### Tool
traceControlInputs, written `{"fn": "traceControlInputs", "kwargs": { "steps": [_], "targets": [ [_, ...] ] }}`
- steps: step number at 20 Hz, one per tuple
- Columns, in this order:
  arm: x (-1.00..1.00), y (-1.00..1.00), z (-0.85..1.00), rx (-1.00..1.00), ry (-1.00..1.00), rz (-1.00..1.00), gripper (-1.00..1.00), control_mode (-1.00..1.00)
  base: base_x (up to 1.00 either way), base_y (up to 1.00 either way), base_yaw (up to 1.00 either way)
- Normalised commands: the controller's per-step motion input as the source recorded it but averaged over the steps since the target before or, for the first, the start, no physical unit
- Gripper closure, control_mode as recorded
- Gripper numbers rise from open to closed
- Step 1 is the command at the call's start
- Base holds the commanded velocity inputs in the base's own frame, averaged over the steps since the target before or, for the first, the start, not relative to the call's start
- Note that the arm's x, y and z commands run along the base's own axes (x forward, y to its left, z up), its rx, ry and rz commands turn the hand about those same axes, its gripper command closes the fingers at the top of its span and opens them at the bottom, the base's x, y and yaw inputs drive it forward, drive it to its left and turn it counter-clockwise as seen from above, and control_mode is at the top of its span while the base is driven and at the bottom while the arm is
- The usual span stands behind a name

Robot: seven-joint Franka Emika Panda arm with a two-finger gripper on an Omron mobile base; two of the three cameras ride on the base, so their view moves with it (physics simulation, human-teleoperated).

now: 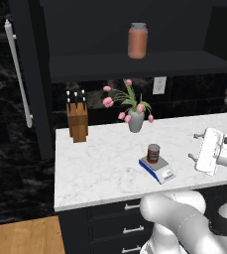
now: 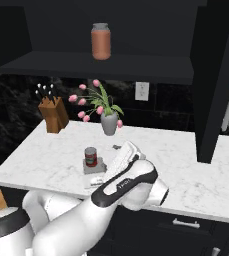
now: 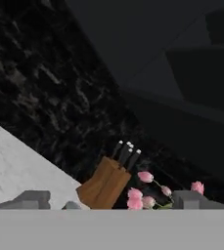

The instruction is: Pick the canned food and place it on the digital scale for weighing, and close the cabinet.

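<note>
canned food (image 1: 153,153) upright on digital scale (image 1: 157,168), mid tabletop (image 1: 100,163) | tool (image 1: 198,146) right of it, fingers apart, empty | cabinet (image 1: 28,74) door open at far left, bar handle (image 1: 17,72) vertical | judged next: swing left to door

The short red-labelled tin with silvery metal rims (image 1: 153,153) sits on the flat blue-and-white plastic-looking scale (image 1: 157,169), atop a smooth white marble-veined counter (image 1: 100,163). The brown wooden knife block (image 1: 77,121) looks matt, as do the dark navy cabinet panels (image 1: 35,74); the cabinet's long bar handle (image 1: 18,72) looks like pale brushed metal. The wall behind is glossy black veined stone (image 3: 40,93).
</note>
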Motion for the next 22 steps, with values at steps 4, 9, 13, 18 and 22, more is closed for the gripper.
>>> {"fn": "traceControlInputs", "kwargs": {
  "steps": [4, 9, 13, 18, 22],
  "targets": [
    [-0.72, -0.68, 1.00, 0.22, -0.48, 0.00, -1.00, -1.00, 0.00, 0.00, 0.00],
    [-0.73, -0.58, 0.89, 0.25, -0.41, 0.00, -1.00, -1.00, 0.00, 0.00, 0.00],
    [-0.54, -0.39, 0.64, 0.22, -0.39, -0.01, -1.00, -1.00, 0.00, 0.00, 0.00],
    [-0.18, -0.20, 0.12, 0.07, -0.23, -0.14, -1.00, -1.00, 0.00, 0.00, 0.00],
    [-0.03, -0.52, 0.01, 0.10, -0.01, -0.14, -1.00, -1.00, 0.00, 0.00, 0.00]
  ]
}}
